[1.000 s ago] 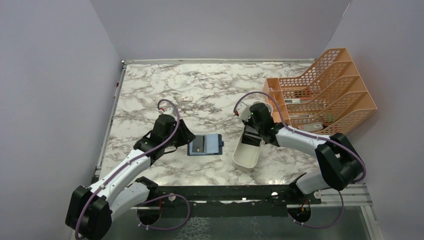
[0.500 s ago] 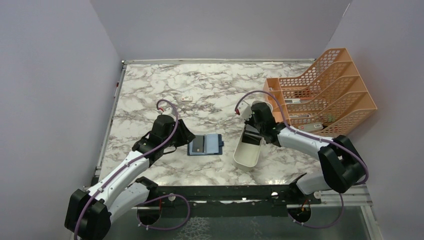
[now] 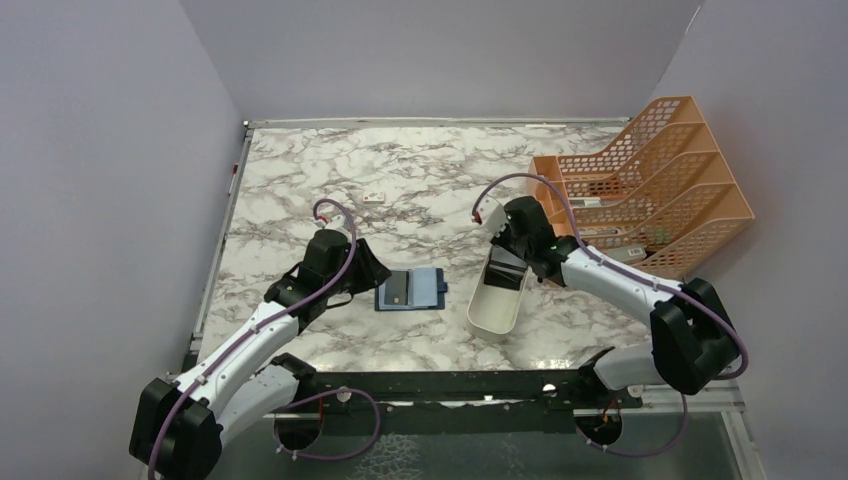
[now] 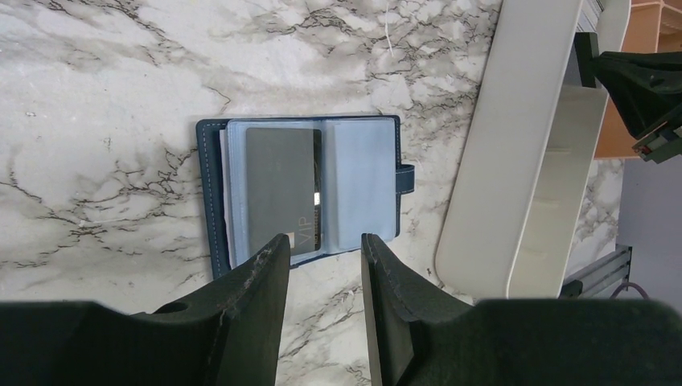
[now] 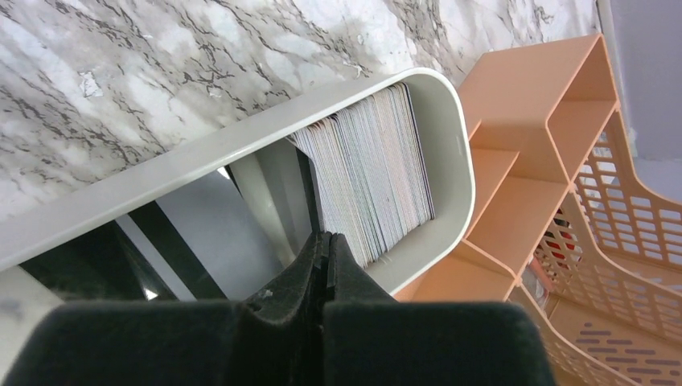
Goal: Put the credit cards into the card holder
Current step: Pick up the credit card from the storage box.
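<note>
Plainly the move hinged on the right pincer (image 5: pixel 326 240), pressed shut with its tips against the credit cards (image 5: pixel 374 173). They stood on edge at the far end of the long white tray (image 5: pixel 201 153); whether one was nipped, I could not tell. The card holder (image 4: pixel 362 181) lay open on the marble bench (image 4: pixel 96 96) left of the tray, a grey card (image 4: pixel 279 189) on it, beneath the left pincer (image 4: pixel 323 245) — parted, empty. An orange rack (image 5: pixel 547 121) crowded the tray's far end.

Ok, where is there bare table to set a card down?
Free: far marble beyond the small white block, left of the orange rack; near strip before the card holder. Crowded: between holder and white tray, tray and rack.
</note>
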